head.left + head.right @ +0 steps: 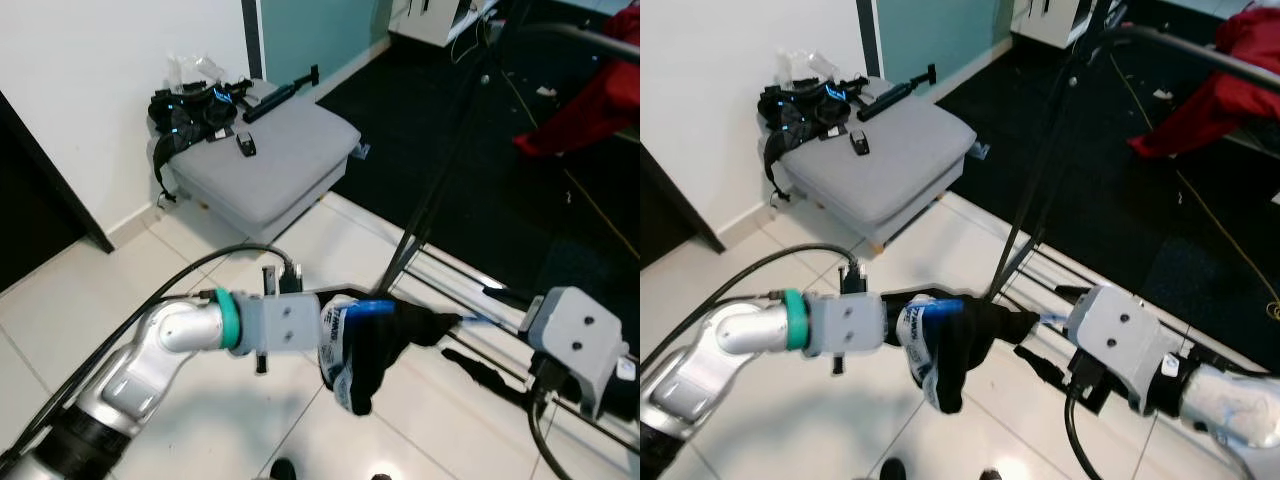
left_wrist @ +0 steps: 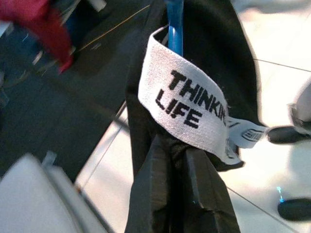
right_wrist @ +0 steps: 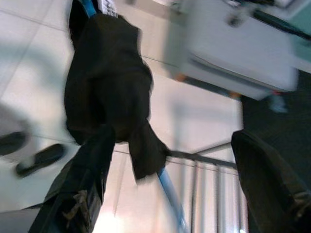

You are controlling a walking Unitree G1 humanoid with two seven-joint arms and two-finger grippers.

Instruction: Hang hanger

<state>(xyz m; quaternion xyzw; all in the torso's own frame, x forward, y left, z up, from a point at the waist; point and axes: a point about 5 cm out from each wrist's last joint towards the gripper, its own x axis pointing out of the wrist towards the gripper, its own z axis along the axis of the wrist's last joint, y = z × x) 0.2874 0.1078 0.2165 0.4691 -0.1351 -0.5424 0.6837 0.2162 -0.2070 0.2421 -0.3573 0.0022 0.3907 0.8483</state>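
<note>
The setting was a room in a home, floored with glossy pale square tiles (image 1: 90, 300) that met a dark carpeted area (image 1: 560, 220). A grey cushioned square ottoman (image 1: 270, 150) carrying black straps stood against a plain white wall (image 1: 90, 70), a black metal clothes rack (image 1: 1040, 190) rose from the floor, and a red garment (image 1: 1210, 100) lay beyond.

Garment (image 1: 375, 340) on hanger (image 1: 372, 308) between both arms, rack (image 1: 440, 180) behind, ottoman (image 1: 265, 150) far left
</note>
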